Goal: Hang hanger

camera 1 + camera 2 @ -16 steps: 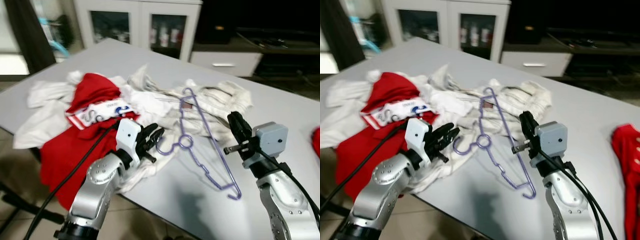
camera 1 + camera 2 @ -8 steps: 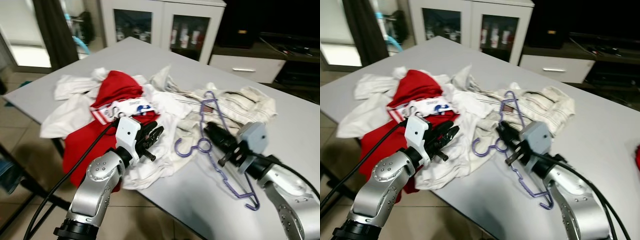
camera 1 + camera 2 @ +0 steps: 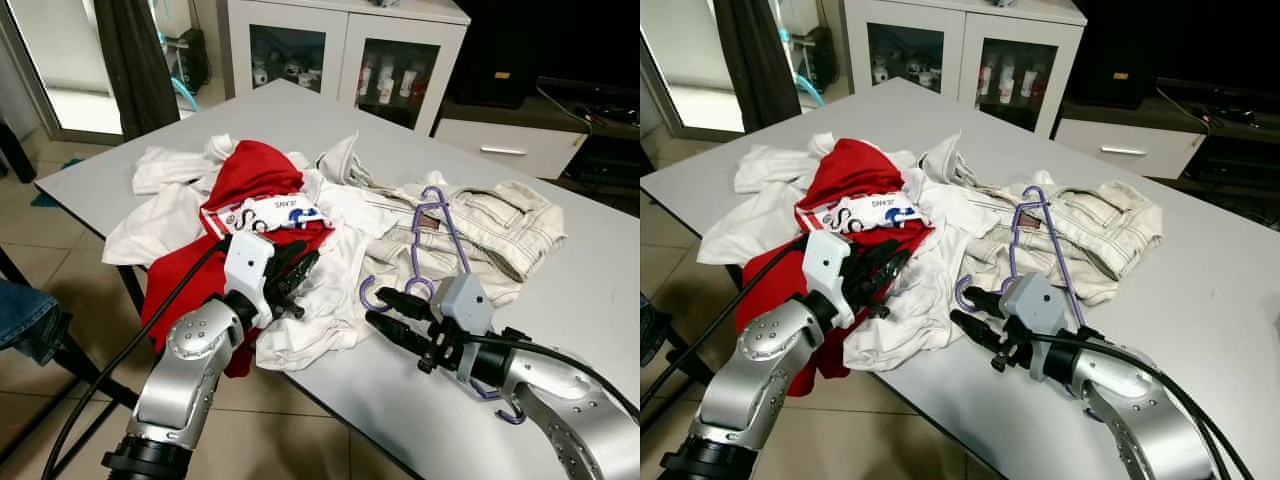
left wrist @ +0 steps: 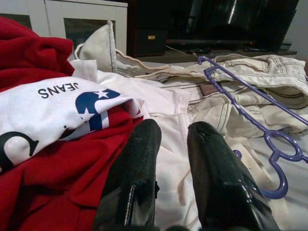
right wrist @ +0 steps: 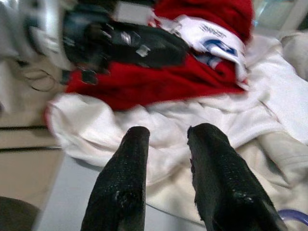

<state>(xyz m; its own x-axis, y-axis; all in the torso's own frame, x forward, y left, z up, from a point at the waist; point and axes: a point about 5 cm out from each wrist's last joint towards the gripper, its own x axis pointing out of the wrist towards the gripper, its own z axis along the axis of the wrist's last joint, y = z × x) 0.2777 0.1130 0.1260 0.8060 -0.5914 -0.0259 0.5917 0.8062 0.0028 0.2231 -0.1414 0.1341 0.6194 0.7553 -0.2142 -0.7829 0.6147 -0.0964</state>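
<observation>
A grey table (image 3: 120,165) carries a heap of laundry: white cloth (image 3: 155,215) at the left edge, then a red garment (image 3: 250,175) with a white printed band. The left gripper (image 3: 296,272) hovers over the red and white clothes near the table's front edge, its fingers (image 4: 134,168) a little apart and holding nothing. Beside it lies a white shirt (image 3: 320,320). Further right, the purple hanger (image 3: 435,215) lies flat across a cream jacket (image 3: 500,220), its hook (image 3: 378,296) pointing toward the table's front. The right gripper (image 3: 388,316) sits just beside that hook, low over the table, fingers (image 5: 130,178) slightly parted and empty, pointing toward the left gripper.
</observation>
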